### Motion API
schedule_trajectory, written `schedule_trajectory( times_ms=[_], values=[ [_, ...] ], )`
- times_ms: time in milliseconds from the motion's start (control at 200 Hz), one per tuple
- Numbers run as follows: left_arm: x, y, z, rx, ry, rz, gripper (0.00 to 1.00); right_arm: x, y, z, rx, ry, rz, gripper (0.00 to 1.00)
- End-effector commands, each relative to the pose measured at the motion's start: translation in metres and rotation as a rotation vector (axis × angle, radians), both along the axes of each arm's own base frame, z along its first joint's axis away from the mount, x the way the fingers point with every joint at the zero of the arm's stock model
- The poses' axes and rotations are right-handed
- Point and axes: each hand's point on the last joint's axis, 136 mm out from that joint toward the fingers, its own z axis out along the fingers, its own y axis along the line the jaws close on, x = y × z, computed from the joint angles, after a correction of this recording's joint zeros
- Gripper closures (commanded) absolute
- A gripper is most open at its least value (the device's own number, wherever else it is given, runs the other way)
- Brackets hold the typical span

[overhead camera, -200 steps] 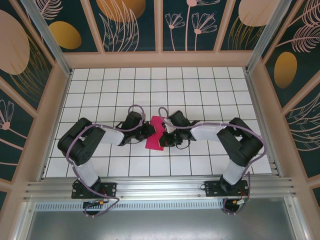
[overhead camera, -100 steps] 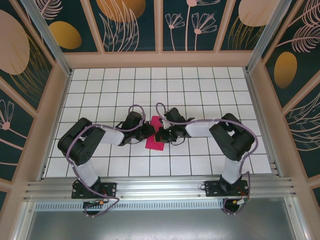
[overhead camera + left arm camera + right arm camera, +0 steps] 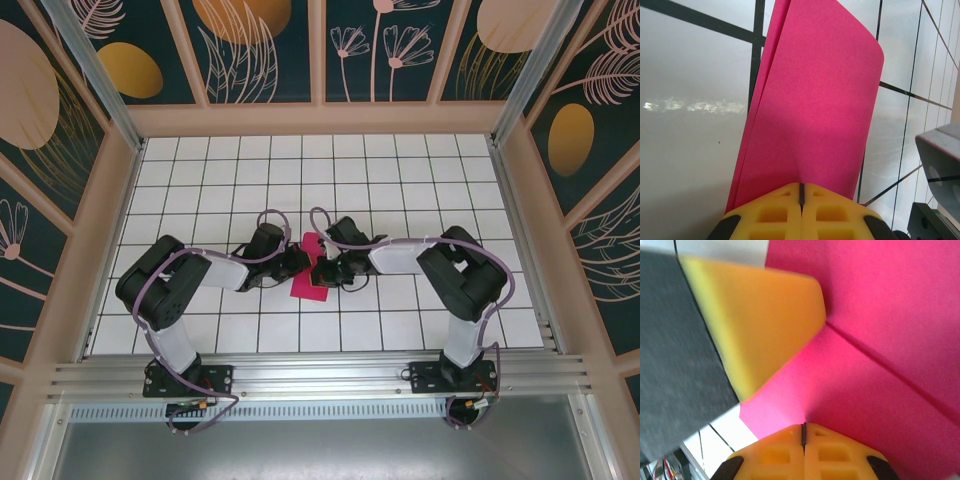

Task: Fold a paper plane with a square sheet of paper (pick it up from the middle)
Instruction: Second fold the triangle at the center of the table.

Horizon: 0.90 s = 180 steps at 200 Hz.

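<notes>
The sheet of paper (image 3: 309, 282), doubled over, is held at mid-tabletop (image 3: 400, 180). The left claw (image 3: 801, 200) is pressing down on top, shut, the right claw (image 3: 803, 436) sliding along the top, also shut. Judgement: layers should be aligned before creasing, since uneven pulling could skew or tear it.

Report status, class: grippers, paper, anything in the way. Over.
Left gripper shut, on top of the pink paper. Right gripper shut, on top of it too. Paper doubled over, two layers showing. No obstruction seen.

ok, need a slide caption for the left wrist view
Left hand pinched shut on top of the folded pink paper, two layers showing, above the white grid table.
</notes>
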Motion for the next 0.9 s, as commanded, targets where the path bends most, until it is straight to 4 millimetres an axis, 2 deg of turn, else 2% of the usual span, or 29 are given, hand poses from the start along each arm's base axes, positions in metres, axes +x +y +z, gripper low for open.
schedule_trajectory(
  times_ms=[0, 120, 260, 490, 701, 896],
  values=[
    [-0.013, 0.025, -0.043, 0.148, 0.094, 0.042, 0.97, -0.027, -0.013, -0.003, -0.035, 0.045, 0.051, 0.95],
    [-0.013, 0.025, -0.043, 0.148, 0.096, 0.042, 0.97, -0.034, -0.019, -0.006, -0.036, 0.059, 0.040, 0.94],
    [-0.013, 0.026, -0.043, 0.154, 0.095, 0.040, 0.97, -0.046, -0.034, -0.025, -0.098, 0.091, 0.038, 0.94],
    [-0.013, 0.025, -0.043, 0.157, 0.095, 0.035, 0.97, -0.043, -0.029, -0.001, -0.056, 0.046, 0.047, 0.94],
    [-0.012, 0.024, -0.041, 0.150, 0.094, 0.033, 0.97, -0.056, -0.041, -0.017, -0.069, 0.084, 0.034, 0.94],
    [-0.012, 0.022, -0.038, 0.141, 0.091, 0.025, 0.97, -0.055, -0.039, -0.010, -0.035, 0.075, 0.021, 0.93]
  ],
)
